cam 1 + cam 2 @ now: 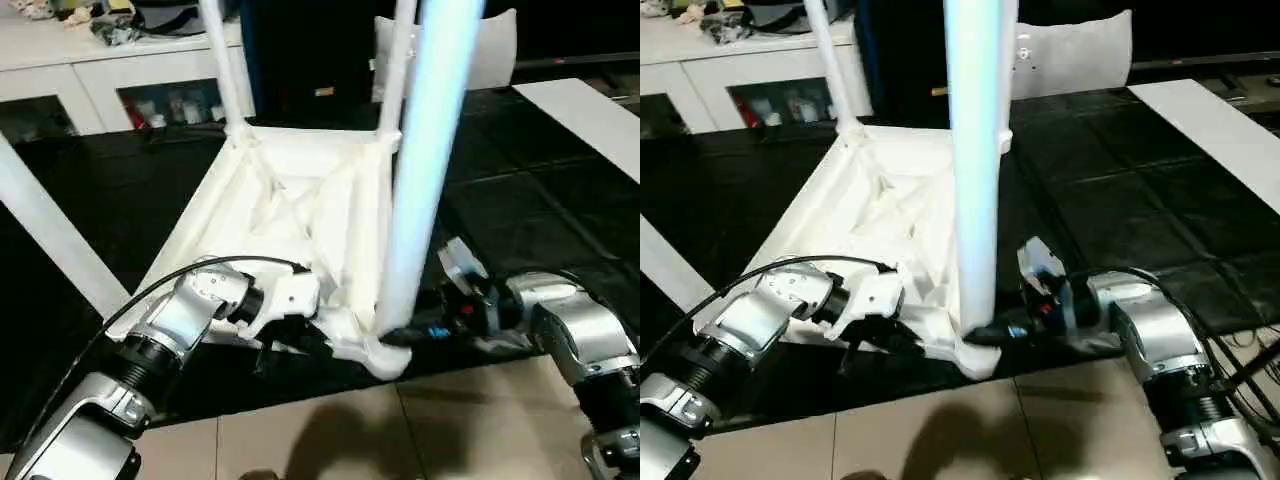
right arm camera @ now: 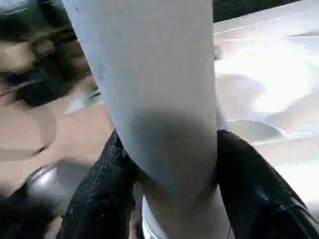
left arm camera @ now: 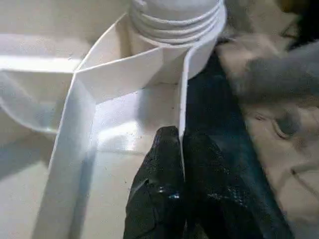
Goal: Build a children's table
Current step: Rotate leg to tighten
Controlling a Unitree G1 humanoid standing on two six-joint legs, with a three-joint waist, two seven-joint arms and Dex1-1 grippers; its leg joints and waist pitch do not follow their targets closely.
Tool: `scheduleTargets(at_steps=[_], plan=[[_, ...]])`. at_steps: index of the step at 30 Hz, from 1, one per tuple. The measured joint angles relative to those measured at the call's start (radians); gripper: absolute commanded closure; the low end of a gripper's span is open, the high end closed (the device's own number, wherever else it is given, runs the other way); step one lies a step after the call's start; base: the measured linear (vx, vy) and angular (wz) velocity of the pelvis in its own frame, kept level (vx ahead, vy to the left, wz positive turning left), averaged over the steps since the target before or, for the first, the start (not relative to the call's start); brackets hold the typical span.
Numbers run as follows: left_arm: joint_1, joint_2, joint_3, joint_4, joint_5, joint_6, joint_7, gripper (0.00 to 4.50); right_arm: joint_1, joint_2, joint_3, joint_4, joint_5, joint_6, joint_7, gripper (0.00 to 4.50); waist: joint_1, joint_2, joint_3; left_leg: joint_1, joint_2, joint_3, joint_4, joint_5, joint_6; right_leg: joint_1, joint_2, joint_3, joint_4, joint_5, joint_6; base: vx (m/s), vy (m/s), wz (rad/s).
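Upright, leg (image 1: 975,150) seated in corner socket (image 1: 978,355), tabletop (image 1: 880,200) inverted

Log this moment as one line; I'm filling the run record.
stage: leg fitting | left gripper: jaws pinch tabletop rib | right gripper: jaws around near-corner leg base | leg upright in socket

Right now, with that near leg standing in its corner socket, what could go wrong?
1. The near leg shows bare threads above the socket, so it may not be fully seated and could tip.
2. The right fingers sit around the leg's base; a loose grip might slip when turning.
3. The left fingers pinch only a thin rib of the top, which could slip or flex.
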Motion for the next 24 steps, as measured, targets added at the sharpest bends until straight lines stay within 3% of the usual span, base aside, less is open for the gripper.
scheduleTargets(at_steps=[2,3,6,10,13,14,18,24], plan=[[-0.001,-0.015,0.035,0.0,0.005,0.071,0.075,4.5,-0.002,0.069,-0.046,-0.003,-0.019,0.038,-0.157,2.5,-0.026,0.0,0.0,0.002,0.0,0.0,-0.001,0.003,-0.004,0.0,0.0,0.0,-0.001,0.0,0.0,0.0,0.0,0.0],[-0.003,-0.039,0.056,0.0,0.009,0.123,0.13,4.5,-0.014,0.117,-0.074,-0.003,-0.037,0.072,-0.264,2.5,-0.052,-0.001,0.0,0.001,0.001,0.001,-0.001,0.004,-0.005,0.0,0.001,-0.002,-0.002,0.0,0.001,0.0,0.0,0.0],[-0.018,-0.116,0.092,0.004,0.015,0.215,0.262,4.5,-0.043,0.193,-0.121,0.0,-0.082,0.11,-0.485,2.5,-0.1,-0.002,0.001,0.001,0.001,0.0,0.001,0.004,-0.006,0.0,0.0,-0.005,-0.007,0.0,0.001,0.0,0.0,0.0],[-0.02,-0.203,0.129,0.031,0.015,0.268,0.414,4.5,-0.056,0.288,-0.149,0.022,-0.136,0.098,-0.717,2.5,-0.134,-0.001,0.001,-0.004,0.001,-0.005,0.0,0.004,-0.005,0.0,0.0,-0.011,-0.011,0.001,0.001,0.0,0.0,0.0],[-0.033,-0.242,0.15,0.051,0.018,0.278,0.492,4.5,-0.071,0.344,-0.164,0.042,-0.164,0.069,-0.841,2.5,-0.136,0.0,0.0,-0.009,0.001,-0.01,-0.001,0.004,-0.005,0.0,0.0,-0.015,-0.011,0.001,0.001,0.0,0.0,0.0],[-0.033,-0.246,0.152,0.051,0.019,0.278,0.501,4.5,-0.071,0.353,-0.169,0.042,-0.165,0.061,-0.856,1.96,-0.133,0.0,0.0,-0.01,0.001,-0.01,-0.002,0.004,-0.005,0.0,0.0,-0.015,-0.011,0.001,0.001,0.0,0.0,0.0],[-0.043,-0.256,0.149,0.05,0.022,0.279,0.514,4.5,-0.06,0.378,-0.187,0.035,-0.161,0.034,-0.879,1.65,-0.121,0.0,0.0,-0.013,0.001,-0.011,-0.002,0.002,0.003,-0.003,0.0,-0.015,-0.01,0.002,0.0,0.0,0.0,0.0],[-0.042,-0.237,0.12,0.043,0.02,0.238,0.468,4.5,-0.012,0.3,-0.186,-0.007,-0.114,0.008,-0.748,1.14,-0.094,0.001,0.0,-0.017,0.001,-0.01,-0.002,0.001,0.008,-0.008,0.0,-0.014,-0.008,0.004,-0.005,0.0,0.0,0.0]])
